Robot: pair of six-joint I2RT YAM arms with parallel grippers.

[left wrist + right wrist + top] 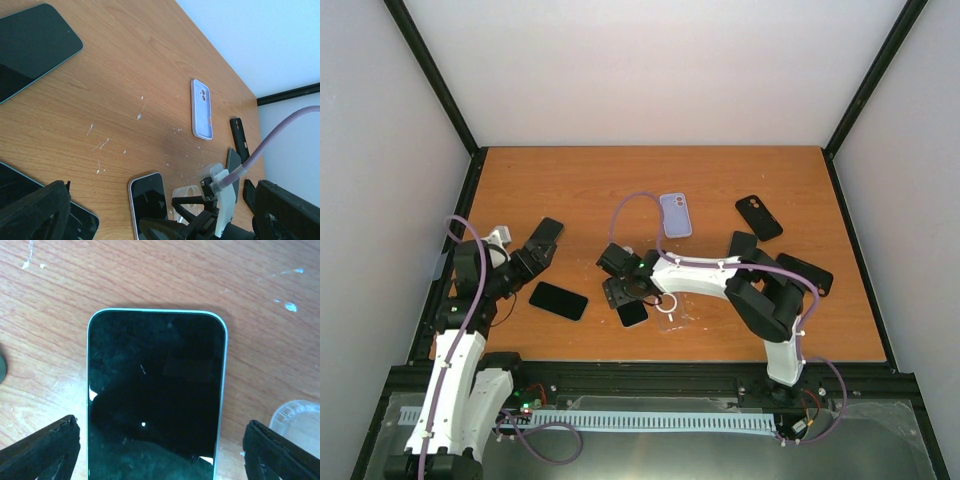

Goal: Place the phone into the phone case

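Scuffed orange wood counter [570, 180], white walls around. The phone [155, 390], black glass with a pale rim, lies face up near the middle of the near edge, with a clear case [300, 422] just beside it. The right jaws stand wide either side of the phone, gripping nothing. The left jaws gape empty near the left edge. Open wood lies toward the far left corner.

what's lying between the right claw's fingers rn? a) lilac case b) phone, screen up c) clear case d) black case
b: the right wrist view shows a phone lying screen up between the fingers of the open right claw, with a gap on each side.
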